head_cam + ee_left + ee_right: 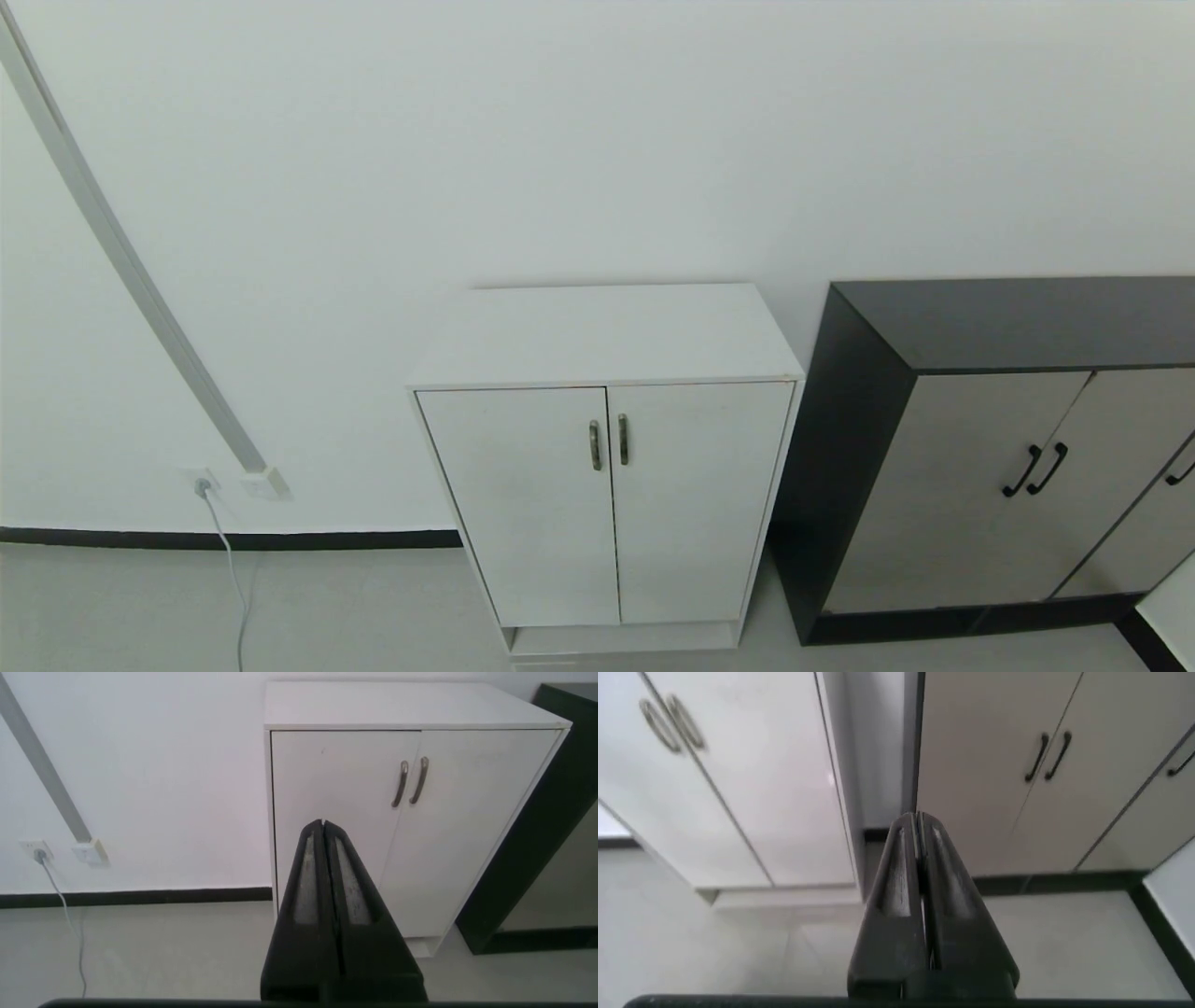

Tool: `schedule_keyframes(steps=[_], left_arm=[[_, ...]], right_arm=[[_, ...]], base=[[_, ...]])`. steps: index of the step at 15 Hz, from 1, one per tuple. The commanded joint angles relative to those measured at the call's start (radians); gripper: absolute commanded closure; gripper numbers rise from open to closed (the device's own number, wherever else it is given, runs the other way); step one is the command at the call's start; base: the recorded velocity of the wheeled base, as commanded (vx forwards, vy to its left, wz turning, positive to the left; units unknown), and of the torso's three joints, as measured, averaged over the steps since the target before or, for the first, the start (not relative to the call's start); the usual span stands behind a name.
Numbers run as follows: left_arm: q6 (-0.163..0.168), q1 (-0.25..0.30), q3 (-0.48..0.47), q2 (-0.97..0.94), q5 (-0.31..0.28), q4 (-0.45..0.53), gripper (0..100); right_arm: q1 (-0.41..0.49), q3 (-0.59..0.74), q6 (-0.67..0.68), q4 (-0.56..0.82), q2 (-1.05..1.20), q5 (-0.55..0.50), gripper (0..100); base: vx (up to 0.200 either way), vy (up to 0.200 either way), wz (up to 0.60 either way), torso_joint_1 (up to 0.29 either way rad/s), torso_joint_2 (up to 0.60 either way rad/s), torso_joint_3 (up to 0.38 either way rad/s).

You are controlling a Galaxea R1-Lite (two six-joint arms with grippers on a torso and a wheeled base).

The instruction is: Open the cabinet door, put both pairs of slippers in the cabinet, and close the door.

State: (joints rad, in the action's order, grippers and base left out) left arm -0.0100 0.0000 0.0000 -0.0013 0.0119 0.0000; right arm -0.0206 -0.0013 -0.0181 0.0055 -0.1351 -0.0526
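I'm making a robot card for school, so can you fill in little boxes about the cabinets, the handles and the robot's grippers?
white cabinet: against the wall, both doors shut
handles: two metal ones, side by side where the doors meet
dark cabinet: beside it on the robot's right, doors shut
left gripper: shut, empty, facing the white cabinet, apart from it
right gripper: shut, empty, facing the gap between the cabinets
wall socket: low, left of the white cabinet

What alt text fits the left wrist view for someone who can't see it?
The left gripper, shut and empty, faces a white cabinet with both doors closed, handles side by side. A socket with a plugged-in cable is on the wall beside it.
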Motion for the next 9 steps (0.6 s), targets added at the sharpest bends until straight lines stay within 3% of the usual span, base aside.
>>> schedule_keyframes(steps=[1, 9], left_arm=[[-0.001, 0.0, 0.0, 0.001, 0.0, 0.0, 100], [-0.001, 0.0, 0.0, 0.001, 0.0, 0.0, 100]], right_arm=[[0.011, 0.001, 0.001, -0.001, 0.106, -0.001, 100], [0.018, 0.001, 0.093, -0.009, 0.134, -0.006, 100]], base=[[0.0, 0.0, 0.0, 0.0, 0.0, 0.0], [0.0, 0.0, 0.0, 0.0, 0.0, 0.0]])
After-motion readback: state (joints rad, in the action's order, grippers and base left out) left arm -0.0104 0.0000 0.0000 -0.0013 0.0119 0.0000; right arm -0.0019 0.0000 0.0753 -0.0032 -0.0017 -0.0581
